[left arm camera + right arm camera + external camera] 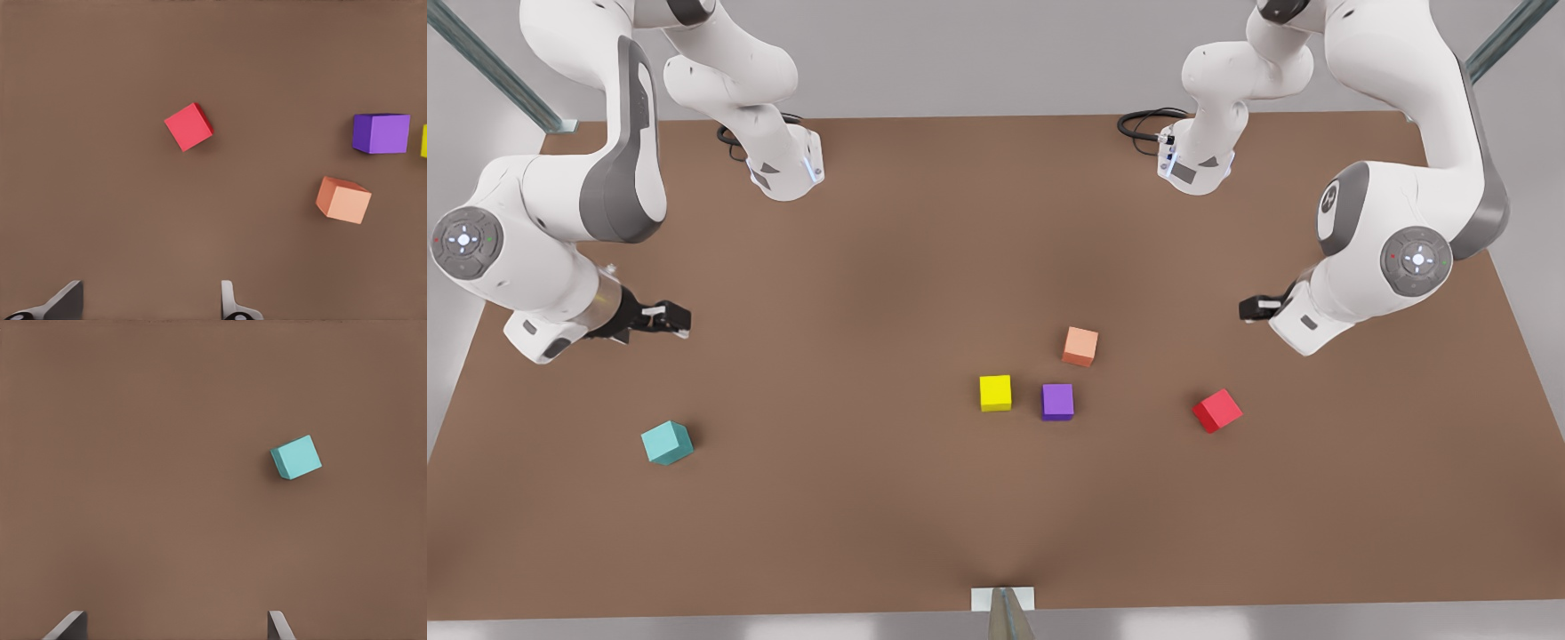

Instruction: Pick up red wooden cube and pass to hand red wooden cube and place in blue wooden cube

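On the brown tabletop point(871, 267), going from the front view's left, we see the right gripper point(679, 318) hovering with fingers apart above and behind the blue wooden cube point(666, 443). Far to that cube's right sit a yellow cube point(995, 392), a purple cube point(1057, 402) and a salmon cube point(1080, 346). Farther right still lies the red wooden cube point(1216, 410), with the left gripper point(1249, 308) spread open above and behind it.
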